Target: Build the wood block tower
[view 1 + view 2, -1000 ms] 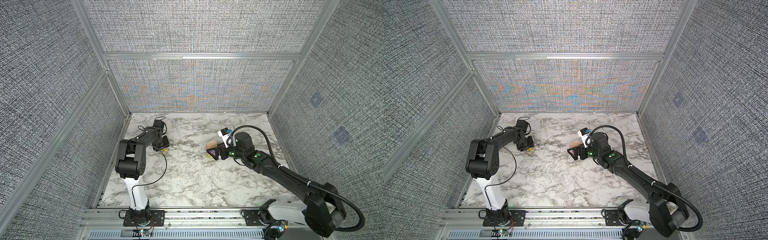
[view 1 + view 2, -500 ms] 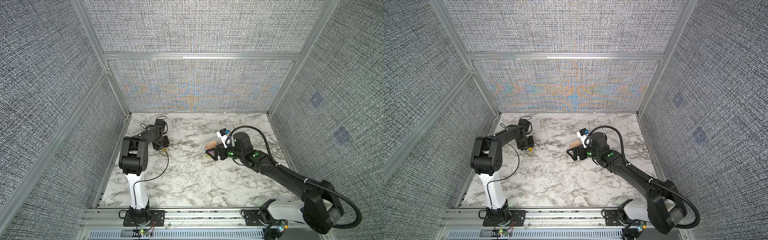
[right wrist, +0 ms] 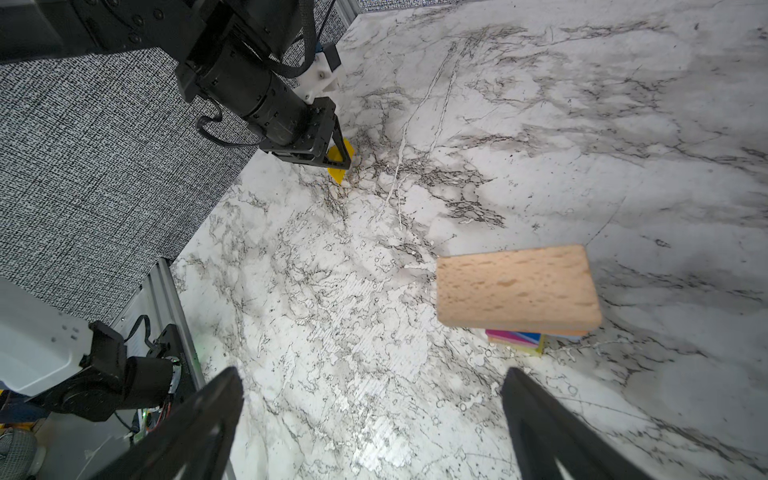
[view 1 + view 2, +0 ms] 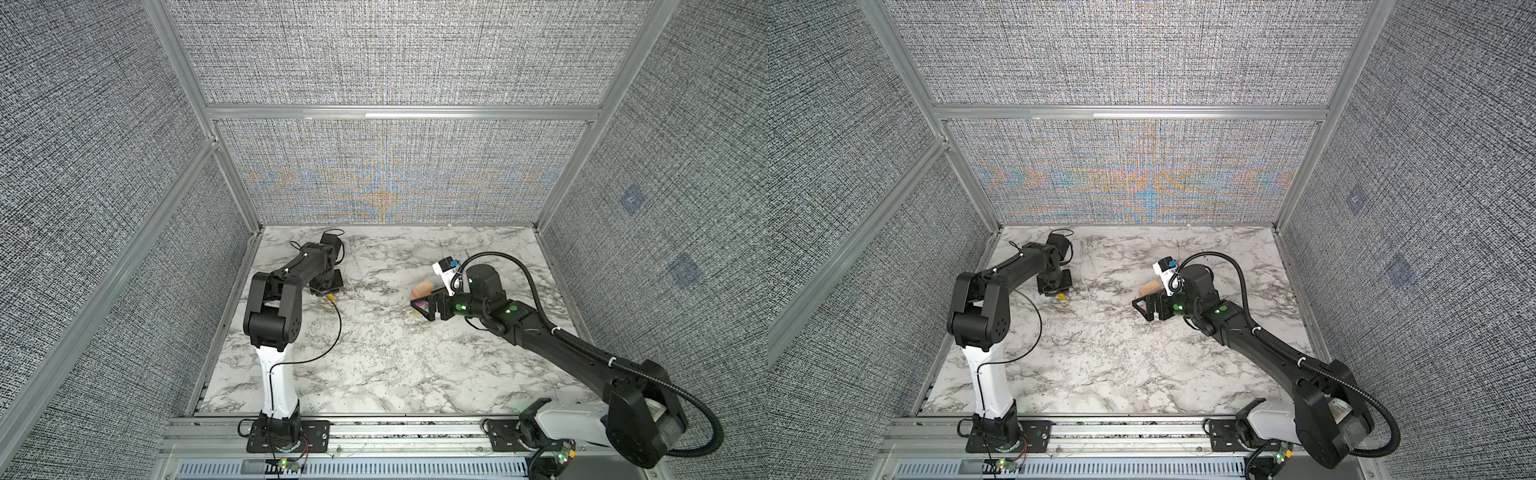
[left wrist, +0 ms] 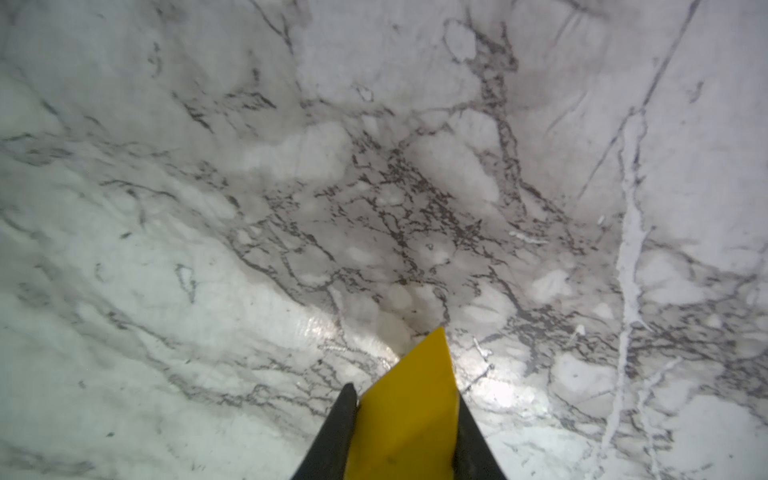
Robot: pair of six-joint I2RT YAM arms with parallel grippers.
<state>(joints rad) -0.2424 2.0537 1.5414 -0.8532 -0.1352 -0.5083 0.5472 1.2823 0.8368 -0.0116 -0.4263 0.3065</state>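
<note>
My left gripper (image 5: pixel 405 392) is shut on the yellow wedge (image 5: pixel 411 415), low over the marble near the far left. The right wrist view shows the same grip, left gripper (image 3: pixel 338 160) on the yellow wedge (image 3: pixel 337 173); in both top views a yellow tip (image 4: pixel 331 296) (image 4: pixel 1061 296) peeks out below it. The tower (image 3: pixel 515 338) stands right of centre as a short stack of magenta, blue and yellow-green blocks, with a plain plank (image 3: pixel 517 286) (image 4: pixel 423 286) lying on top. My right gripper (image 3: pixel 372 374) (image 4: pixel 422 308) is open and empty, raised beside the stack's near side.
Grey fabric walls with aluminium posts (image 4: pixel 249 232) close in the marble table (image 4: pixel 374 353) at the back and both sides. The left arm's black cable (image 4: pixel 332 332) loops over the table. A metal rail (image 4: pixel 374 428) runs along the front edge.
The left gripper's jaws have closed onto the yellow wedge, and the left arm's elbow has moved only a little. The right arm has hardly moved.
</note>
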